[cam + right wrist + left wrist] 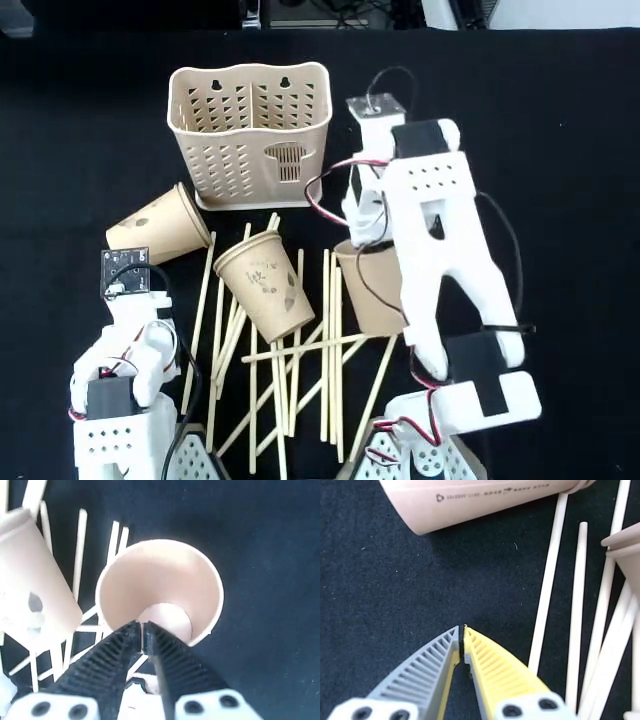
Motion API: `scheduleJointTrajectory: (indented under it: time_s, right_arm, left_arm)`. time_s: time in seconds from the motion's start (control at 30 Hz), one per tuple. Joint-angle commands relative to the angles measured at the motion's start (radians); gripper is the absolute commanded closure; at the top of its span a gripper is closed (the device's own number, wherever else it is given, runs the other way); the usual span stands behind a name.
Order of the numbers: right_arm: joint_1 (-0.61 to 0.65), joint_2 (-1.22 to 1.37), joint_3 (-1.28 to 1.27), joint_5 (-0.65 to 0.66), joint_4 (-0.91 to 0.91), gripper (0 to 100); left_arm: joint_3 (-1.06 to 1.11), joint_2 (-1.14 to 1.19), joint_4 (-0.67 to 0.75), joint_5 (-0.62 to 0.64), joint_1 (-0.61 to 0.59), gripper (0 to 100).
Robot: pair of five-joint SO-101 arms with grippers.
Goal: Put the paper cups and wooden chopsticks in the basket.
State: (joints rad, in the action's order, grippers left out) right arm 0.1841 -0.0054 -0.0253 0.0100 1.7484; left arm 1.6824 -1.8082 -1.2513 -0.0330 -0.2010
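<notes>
Three paper cups lie on the black-cloth table (pixel 560 120), none in the basket (pixel 250 130) (beige perforated plastic, upright toward the far edge). Left cup (pixel 160 228) and middle cup (pixel 268 283) are on their sides; right cup (pixel 372 290) sits under the right arm (pixel 430 230). Chopsticks (pixel 330 340), thin pale wood, are scattered toward the near edge, with the middle cup resting on some.

Left wrist: left gripper (pixel 461 629) fingers pressed together, empty, over bare cloth near the left cup's smooth tapered wall.

Right wrist: right gripper (pixel 142 627) fingers nearly shut over the right cup's open mouth. Looks like the first cup pickup. Next move calls for a grip that doesn't crush the thin paper, then a carry to the basket mouth.
</notes>
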Motion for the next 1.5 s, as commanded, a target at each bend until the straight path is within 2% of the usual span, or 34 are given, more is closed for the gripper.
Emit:
scheduleJointTrajectory:
  time_s: [0.0, 0.2, 0.4, 0.67, 0.93, 1.27, 1.47]
  right_arm:
    - [-0.014, -0.044, -0.028, -0.006, -0.026, 81.8]
    - [-0.014, -0.024, -0.077, -0.018, -0.046, 84.9]
    - [-0.074, -0.025, -0.071, -0.003, -0.028, 81.1]
    - [-0.172, -0.074, -0.101, 0.21, 0.015, 81.1]
    - [-0.256, -0.239, -0.122, 0.345, 0.015, 80.9]
    - [-0.249, -0.222, -0.243, 0.37, -0.006, 81.0]
    - [-0.193, -0.222, -0.278, 0.43, 0.009, 81.0]
  left_arm:
    - [0.016, -0.006, -0.017, -0.003, 0.004, 96]
    - [0.016, -0.006, -0.017, -0.003, 0.004, 96]
    - [0.016, -0.006, -0.017, -0.003, 0.004, 96]
    - [0.016, -0.006, -0.017, -0.003, 0.004, 96]
    - [0.016, -0.006, -0.017, -0.003, 0.004, 96]
    - [0.016, -0.006, -0.017, -0.003, 0.004, 96]
    - [0.016, -0.006, -0.017, -0.003, 0.004, 96]
